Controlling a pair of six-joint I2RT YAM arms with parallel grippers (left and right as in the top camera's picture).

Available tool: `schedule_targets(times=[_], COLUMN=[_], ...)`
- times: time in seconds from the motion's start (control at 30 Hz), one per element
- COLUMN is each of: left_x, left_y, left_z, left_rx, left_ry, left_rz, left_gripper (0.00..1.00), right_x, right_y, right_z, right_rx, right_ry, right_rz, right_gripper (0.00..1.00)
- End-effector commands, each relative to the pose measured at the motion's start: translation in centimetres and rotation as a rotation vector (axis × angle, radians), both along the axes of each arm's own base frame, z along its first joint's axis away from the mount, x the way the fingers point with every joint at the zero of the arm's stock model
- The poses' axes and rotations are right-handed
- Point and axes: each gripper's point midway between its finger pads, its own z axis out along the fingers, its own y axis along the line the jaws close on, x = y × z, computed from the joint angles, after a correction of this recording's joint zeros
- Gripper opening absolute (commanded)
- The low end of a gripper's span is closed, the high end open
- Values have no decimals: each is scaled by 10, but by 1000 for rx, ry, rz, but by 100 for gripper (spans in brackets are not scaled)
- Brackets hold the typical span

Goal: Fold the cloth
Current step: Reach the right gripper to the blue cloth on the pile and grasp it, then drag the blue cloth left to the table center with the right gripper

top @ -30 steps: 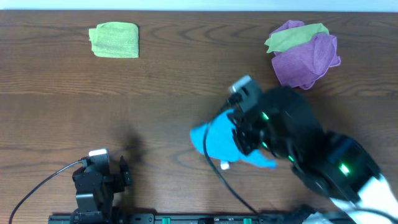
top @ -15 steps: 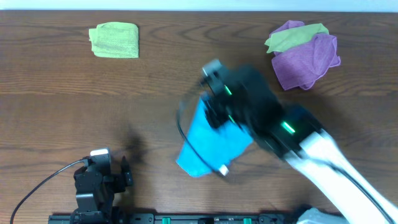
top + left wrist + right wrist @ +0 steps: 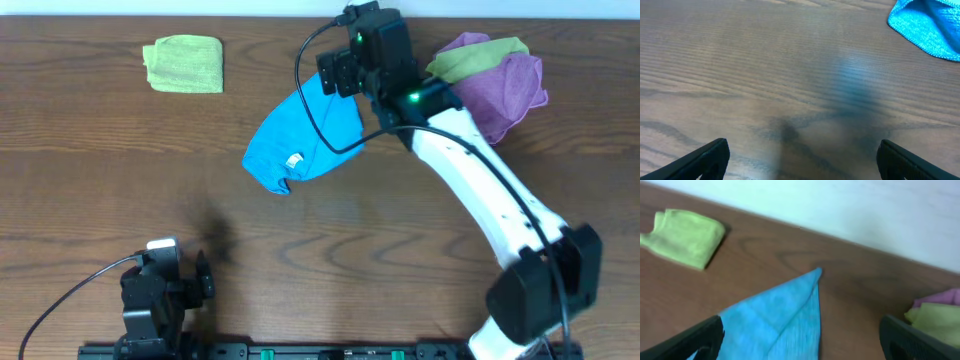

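Note:
The blue cloth (image 3: 300,140) lies on the wooden table (image 3: 120,180), folded over into a rough triangle with a small white tag showing. Its far corner (image 3: 816,275) points toward the table's back edge. My right gripper (image 3: 342,72) hovers over that far corner, open, with the cloth (image 3: 775,315) lying loose on the table well below its fingers (image 3: 700,340). Near the front left edge, my left gripper (image 3: 165,265) stands open over bare wood (image 3: 803,150). In the left wrist view only one edge of the blue cloth (image 3: 930,25) shows, at the top right.
A folded green cloth (image 3: 185,65) lies at the back left. A bundle of purple and green cloths (image 3: 490,80) sits at the back right, just beside the right gripper. The pale wall (image 3: 850,205) runs along the table's back edge.
The right arm carried the blue cloth from the middle front toward the back of the table, then its jaws opened and let the cloth go. The left arm stayed still.

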Motion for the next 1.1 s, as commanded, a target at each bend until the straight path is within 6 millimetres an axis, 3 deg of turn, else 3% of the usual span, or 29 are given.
schedule_targets(times=[0.0,0.23,0.37,0.57,0.83,1.07], left_x=[2,16,24,25,33,62], left_y=[-6,-25,-44,-45,-44,-43], left_z=[-5,15,32,35,61,93], left_rx=[-15,-72,-135,-241,-259,-254], left_ry=[1,-102,-177,-157,-35,161], left_rz=[-33,-125,-219,-156,-135,-135], left_gripper=[96,95,95,96,96,96], right_x=[-20,-54,-58,-58,-60,-60], right_y=[11,37,50,69,69,66], right_z=[-12,-78,-118,-161,-199,-215], right_rx=[21,132,185,283,301,287], right_ry=[95,360,483,610,706,731], right_rz=[79,180,182,176,102,69], right_gripper=[99,87,82,78,77,74])
